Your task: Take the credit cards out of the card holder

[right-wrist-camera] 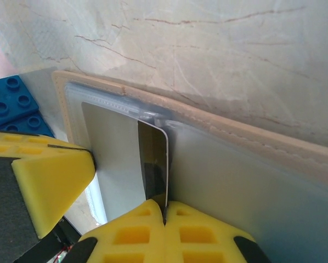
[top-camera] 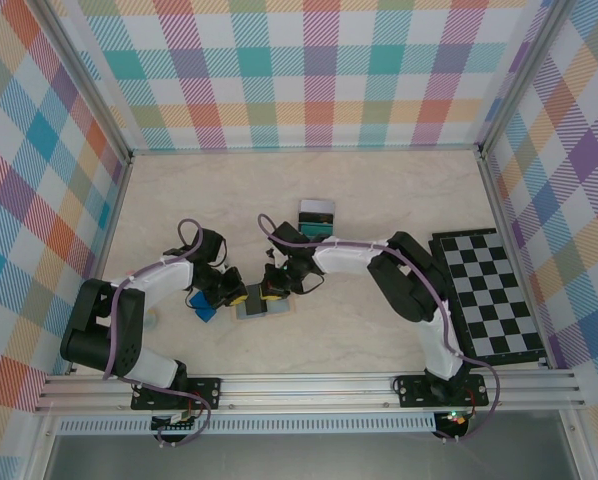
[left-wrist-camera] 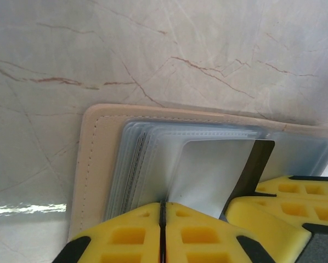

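The tan card holder (top-camera: 262, 309) lies open on the table between both grippers, its clear sleeves fanned (left-wrist-camera: 134, 164). My left gripper (left-wrist-camera: 163, 205) is shut on the edge of a clear sleeve. A pale credit card (left-wrist-camera: 208, 175) with a dark stripe sticks partly out of a sleeve. My right gripper (right-wrist-camera: 165, 209) is shut on that card's edge (right-wrist-camera: 153, 159), with the holder's tan rim (right-wrist-camera: 252, 139) beyond it. Two more credit cards (top-camera: 316, 218), teal and grey, lie on the table farther back. In the top view the left gripper (top-camera: 237, 296) and right gripper (top-camera: 272, 292) nearly touch.
A small bright-blue block (top-camera: 203, 309) sits just left of the holder, also in the right wrist view as the blue block (right-wrist-camera: 13, 104). A black-and-white checkered mat (top-camera: 489, 295) covers the table's right side. Checked walls enclose the table.
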Robot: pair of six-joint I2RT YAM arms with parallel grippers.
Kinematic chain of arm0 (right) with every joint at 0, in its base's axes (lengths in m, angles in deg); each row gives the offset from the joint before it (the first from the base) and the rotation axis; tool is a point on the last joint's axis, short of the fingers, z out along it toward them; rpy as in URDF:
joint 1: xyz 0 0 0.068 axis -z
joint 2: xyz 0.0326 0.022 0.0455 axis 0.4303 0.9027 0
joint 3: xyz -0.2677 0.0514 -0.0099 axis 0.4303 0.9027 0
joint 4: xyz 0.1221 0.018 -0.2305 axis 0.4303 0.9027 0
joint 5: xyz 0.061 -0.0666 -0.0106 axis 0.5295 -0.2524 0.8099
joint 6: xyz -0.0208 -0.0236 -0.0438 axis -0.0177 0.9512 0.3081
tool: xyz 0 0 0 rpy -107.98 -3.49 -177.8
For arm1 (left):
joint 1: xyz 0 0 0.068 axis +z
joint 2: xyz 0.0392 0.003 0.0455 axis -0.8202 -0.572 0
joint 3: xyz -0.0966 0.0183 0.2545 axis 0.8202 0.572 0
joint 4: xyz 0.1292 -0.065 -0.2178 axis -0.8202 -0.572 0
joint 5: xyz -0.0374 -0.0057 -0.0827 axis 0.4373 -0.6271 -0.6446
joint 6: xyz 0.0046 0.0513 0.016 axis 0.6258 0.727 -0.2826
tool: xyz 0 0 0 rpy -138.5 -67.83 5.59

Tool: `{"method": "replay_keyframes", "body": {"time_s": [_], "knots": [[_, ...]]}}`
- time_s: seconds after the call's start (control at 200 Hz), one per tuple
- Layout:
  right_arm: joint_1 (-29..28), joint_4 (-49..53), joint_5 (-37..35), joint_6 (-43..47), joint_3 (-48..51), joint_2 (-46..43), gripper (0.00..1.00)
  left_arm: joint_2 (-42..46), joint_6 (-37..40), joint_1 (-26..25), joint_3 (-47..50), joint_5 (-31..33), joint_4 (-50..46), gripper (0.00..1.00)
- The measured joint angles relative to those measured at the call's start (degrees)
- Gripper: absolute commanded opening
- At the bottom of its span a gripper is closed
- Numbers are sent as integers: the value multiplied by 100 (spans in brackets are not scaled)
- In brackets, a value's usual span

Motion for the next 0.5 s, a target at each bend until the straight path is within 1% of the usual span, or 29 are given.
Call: {"method": "replay_keyframes", "body": {"time_s": [0.1, 0.28, 0.435, 0.5], "knots": [[20, -57, -133, 57, 144, -190, 0, 24, -17, 0, 33, 2, 52, 17], [44, 72, -584, 439, 363, -643, 0, 175, -85, -11, 37, 107, 74, 26], [103, 116, -883, 826, 695, -1172, 0, 382, -188, -11, 33, 243, 52, 38], [127, 155, -970, 1034, 837, -1436, 0, 535, -247, -11, 11, 289, 37, 46]]}}
